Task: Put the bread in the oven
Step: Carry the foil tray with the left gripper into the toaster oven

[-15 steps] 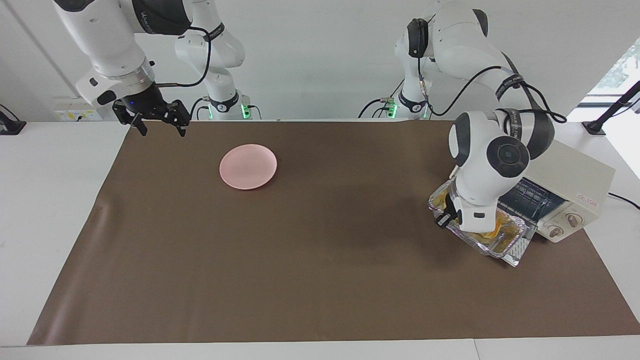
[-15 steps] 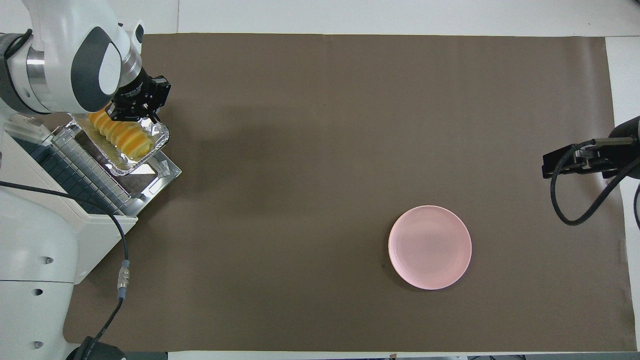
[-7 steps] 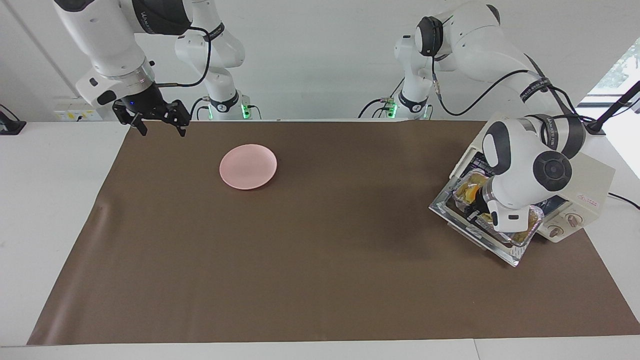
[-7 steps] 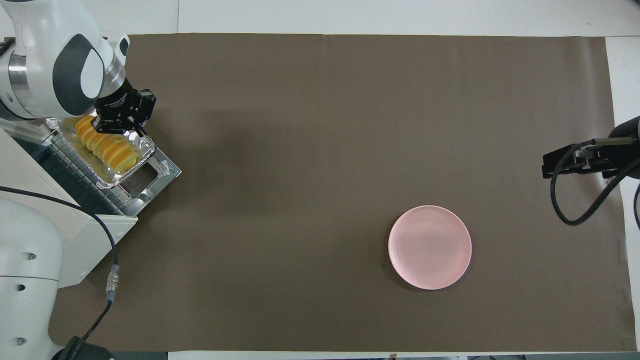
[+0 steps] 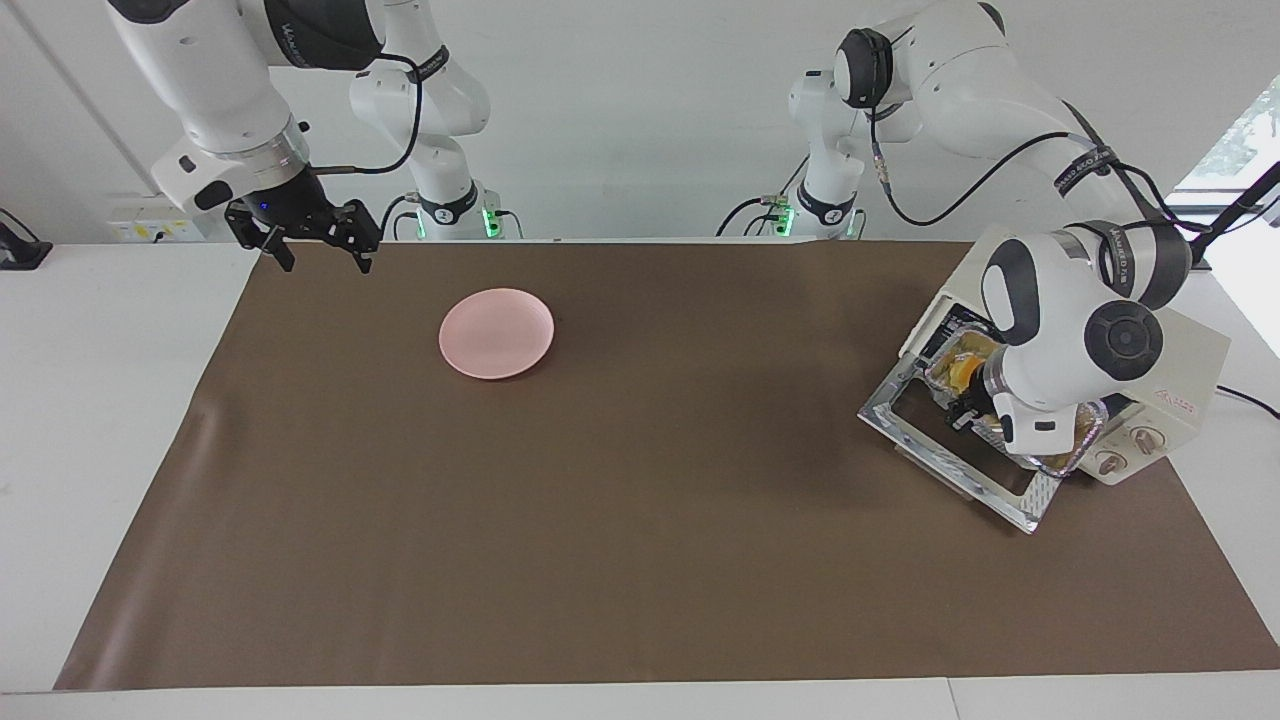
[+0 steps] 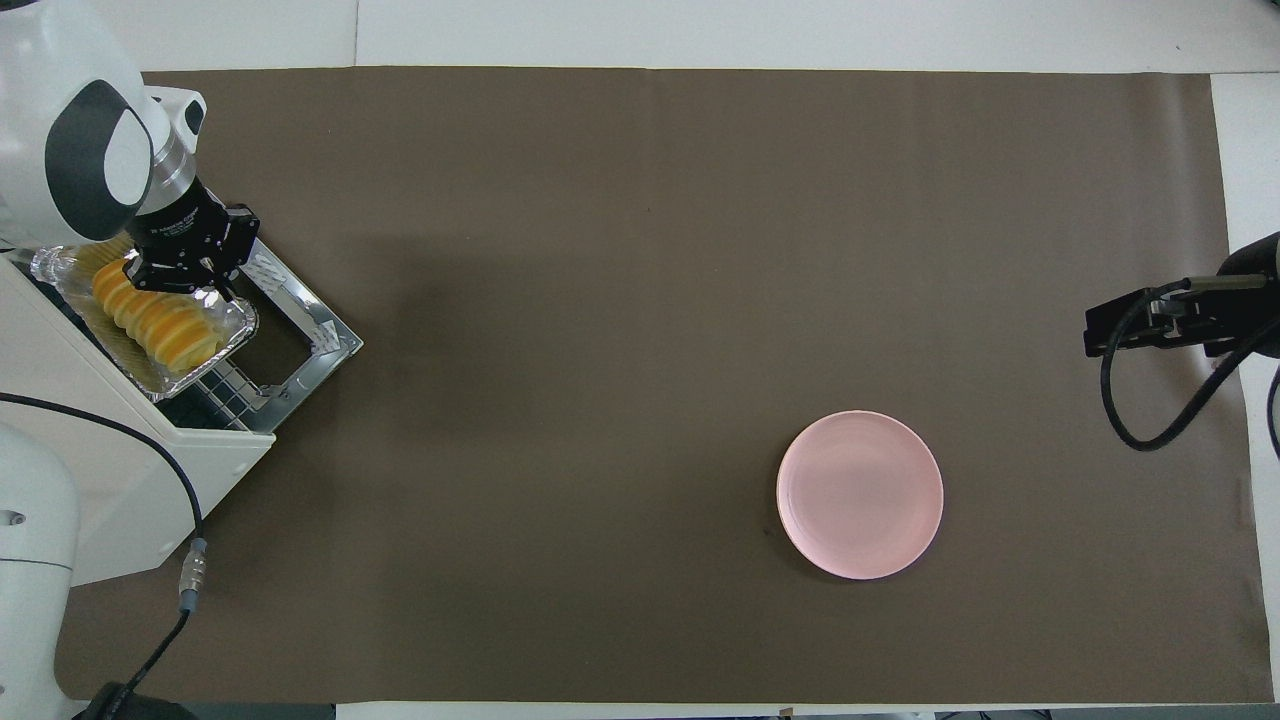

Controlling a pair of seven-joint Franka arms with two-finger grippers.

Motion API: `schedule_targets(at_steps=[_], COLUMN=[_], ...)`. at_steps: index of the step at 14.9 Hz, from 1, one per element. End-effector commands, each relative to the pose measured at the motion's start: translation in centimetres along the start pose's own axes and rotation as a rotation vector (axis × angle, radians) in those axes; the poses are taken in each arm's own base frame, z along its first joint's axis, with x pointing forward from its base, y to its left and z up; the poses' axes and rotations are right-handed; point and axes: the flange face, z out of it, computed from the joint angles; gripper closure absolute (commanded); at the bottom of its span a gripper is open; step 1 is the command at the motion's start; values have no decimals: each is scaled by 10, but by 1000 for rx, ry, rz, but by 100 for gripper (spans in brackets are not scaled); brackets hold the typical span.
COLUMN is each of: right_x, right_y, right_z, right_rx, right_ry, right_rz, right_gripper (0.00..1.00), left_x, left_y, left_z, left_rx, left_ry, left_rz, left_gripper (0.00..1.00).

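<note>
The yellow-orange ridged bread [image 6: 150, 325] [image 5: 958, 370] lies in a crinkled foil tray [image 6: 236, 322] [image 5: 1062, 460]. My left gripper [image 6: 178, 288] [image 5: 965, 415] is shut on that tray's rim. The tray sits partly inside the mouth of the cream-white oven [image 5: 1185, 355] [image 6: 120, 500], on its dark wire rack. The oven's glass door [image 5: 945, 455] [image 6: 322, 335] is dropped open and lies flat in front of the oven. My right gripper [image 5: 326, 265] [image 6: 1095, 335] hangs open and holds nothing. It waits over the mat's edge at the right arm's end.
A round pink plate [image 5: 496, 333] [image 6: 860, 494] sits on the brown mat [image 5: 640, 520] toward the right arm's end. The oven's two knobs [image 5: 1130, 450] face away from the robots. A black cable [image 6: 190, 520] trails from the left arm over the oven.
My left gripper has carried the foil tray with the bread from over the dropped door into the oven's mouth. The right arm has not moved.
</note>
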Motion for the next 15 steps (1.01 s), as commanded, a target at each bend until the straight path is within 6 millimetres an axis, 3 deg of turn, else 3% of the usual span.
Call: schedule_targets(at_steps=[1, 7, 15], right_x=[-7, -7, -7], right_y=[2, 2, 2], right_z=[0, 0, 0], right_rx=[13, 13, 13], right_ry=[-9, -9, -9], right_rz=[-8, -8, -8], right_gripper=[0, 0, 0], left_x=[-3, 9, 11], left_y=[-22, -55, -64], left_z=[-3, 7, 24], left_rx=[16, -3, -16], left_ry=[-4, -35, -33], left_rz=[1, -48, -59], left_gripper=[100, 100, 100])
